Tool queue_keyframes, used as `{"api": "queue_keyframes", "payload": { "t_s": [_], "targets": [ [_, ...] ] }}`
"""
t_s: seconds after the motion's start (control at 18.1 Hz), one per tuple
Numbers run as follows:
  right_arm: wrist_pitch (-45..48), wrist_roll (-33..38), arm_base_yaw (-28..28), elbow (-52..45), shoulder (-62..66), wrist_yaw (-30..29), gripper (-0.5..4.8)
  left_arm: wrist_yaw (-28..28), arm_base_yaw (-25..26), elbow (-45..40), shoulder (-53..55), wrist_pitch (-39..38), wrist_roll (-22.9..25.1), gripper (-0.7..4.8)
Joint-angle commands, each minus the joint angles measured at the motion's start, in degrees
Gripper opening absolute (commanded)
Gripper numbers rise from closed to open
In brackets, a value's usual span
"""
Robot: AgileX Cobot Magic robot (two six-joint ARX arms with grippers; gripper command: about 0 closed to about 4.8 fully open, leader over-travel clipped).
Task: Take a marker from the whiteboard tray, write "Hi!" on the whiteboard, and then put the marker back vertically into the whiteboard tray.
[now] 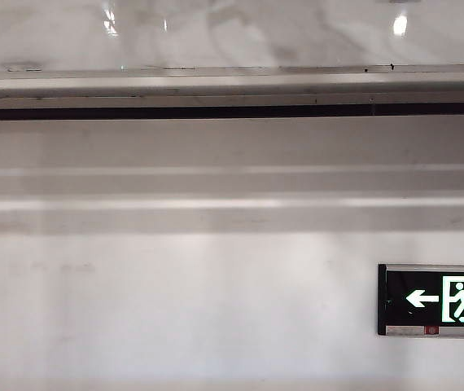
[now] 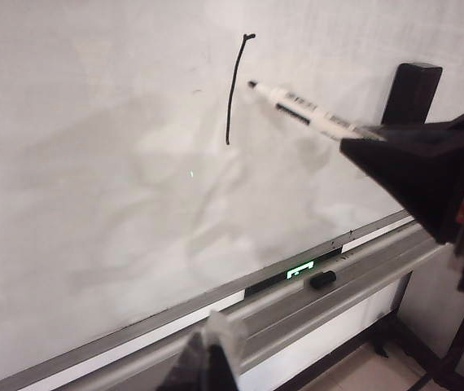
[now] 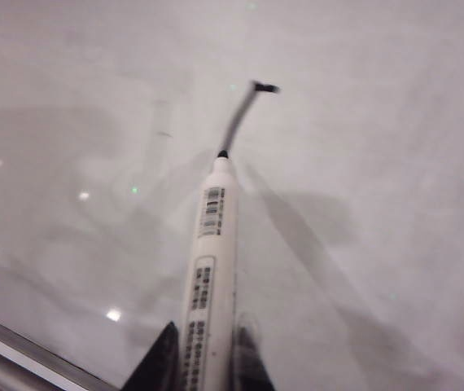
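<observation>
Right gripper [image 3: 207,358]: dark fingers pinched narrowly on the marker [image 3: 209,252], a slim white printed barrel. Ahead of the jaws, its uncapped tip is held off the glossy, smudged whiteboard [image 3: 362,147], clear of a black stroke [image 3: 240,118]. Left gripper [image 2: 212,358]: opening unclear, nothing visibly held. Beyond it, the grey metal whiteboard tray [image 2: 362,265] carries a black cap [image 2: 322,279].

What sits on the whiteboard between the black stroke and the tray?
Nothing: in the left wrist view, bare whiteboard separates the stroke from the tray.
</observation>
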Motion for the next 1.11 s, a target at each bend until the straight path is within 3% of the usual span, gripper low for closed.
{"api": "queue_keyframes", "payload": {
  "t_s": [0.06, 1.11],
  "targets": [
    [2.12, 0.00, -1.01, 0.17, -0.22, -2.23, -0.05, 0.42, -0.04, 0.37, -0.17, 0.72, 0.00, -0.05],
    [2.21, 0.00, -2.80, 0.20, 1.57, -2.43, -0.05, 0.39, -0.04, 0.37, -0.17, 0.74, 0.00, -0.05]
  ]
}}
